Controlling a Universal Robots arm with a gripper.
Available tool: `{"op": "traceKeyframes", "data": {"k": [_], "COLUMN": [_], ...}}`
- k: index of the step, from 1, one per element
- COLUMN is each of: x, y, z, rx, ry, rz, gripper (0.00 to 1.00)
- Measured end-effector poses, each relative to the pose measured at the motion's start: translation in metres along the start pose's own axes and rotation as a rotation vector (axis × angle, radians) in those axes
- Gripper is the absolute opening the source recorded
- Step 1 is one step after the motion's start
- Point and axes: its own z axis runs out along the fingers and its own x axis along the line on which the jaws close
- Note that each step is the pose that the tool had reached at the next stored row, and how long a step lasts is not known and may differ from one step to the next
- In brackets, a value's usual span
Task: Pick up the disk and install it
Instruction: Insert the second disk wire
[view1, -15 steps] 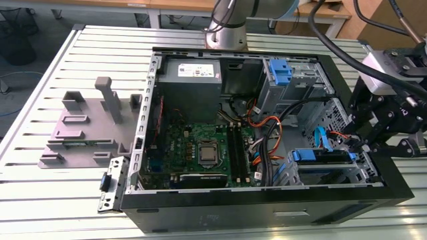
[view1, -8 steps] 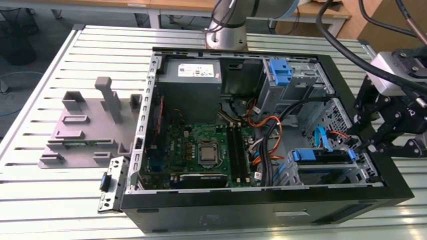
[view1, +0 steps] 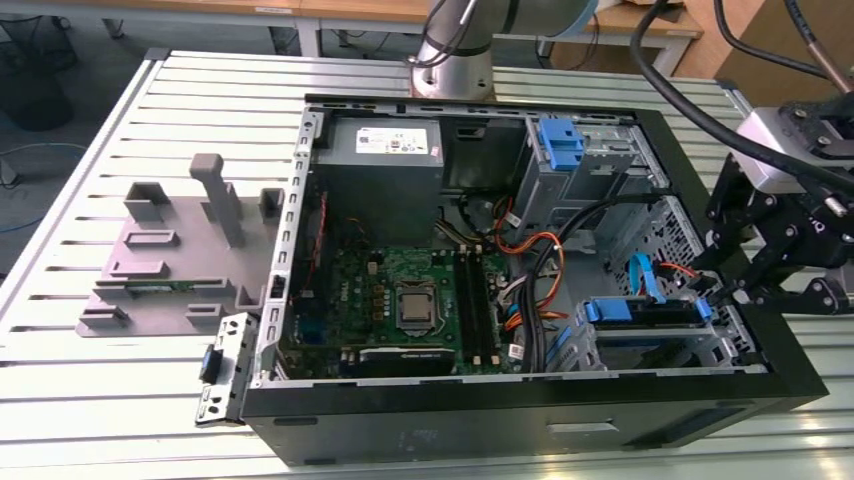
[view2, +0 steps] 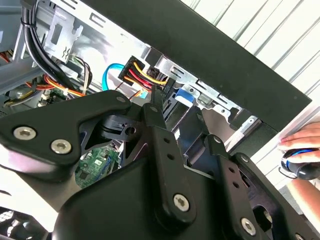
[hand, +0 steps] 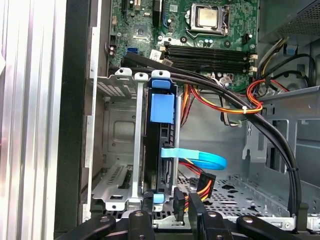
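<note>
The disk (view1: 646, 312) stands on edge in the drive cage at the case's front corner, on the exterior view's right, framed by its blue carrier. In the first wrist view the disk (hand: 161, 150) is a dark slab between silver rails, with a blue tab on its end. My gripper (view1: 722, 294) hangs over the case's right wall beside that cage. Its fingers (hand: 178, 202) stand apart, with the gap between them in line with the disk's near end, just off the disk's edge, next to a black power plug (hand: 206, 181) and a blue data cable (hand: 200, 159). The carrier's blue tab (view2: 184, 95) sits past the gripper (view2: 157, 100).
The open computer case (view1: 534, 420) lies on a slatted metal table (view1: 80, 400). A second blue carrier (view1: 561, 145) sits in the far cage, near the grey power supply (view1: 380, 145). Black cables (hand: 280, 145) cross the cage. A grey fixture (view1: 174, 255) stands at the left. A hand on a mouse (view2: 300, 160) rests outside the case.
</note>
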Motion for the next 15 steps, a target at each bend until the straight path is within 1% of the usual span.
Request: {"op": "traceKeyframes", "data": {"k": [5, 8, 15], "x": [-0.0001, 0.0001, 0.0003], "y": [0.0, -0.0001, -0.0001], "z": [0.0002, 0.0026, 0.0045], "rx": [0.0, 0.0, 0.0], "ry": [0.0001, 0.0, 0.0], "rz": [0.0, 0.0, 0.0], "gripper": [0.41, 0.41, 0.41]}}
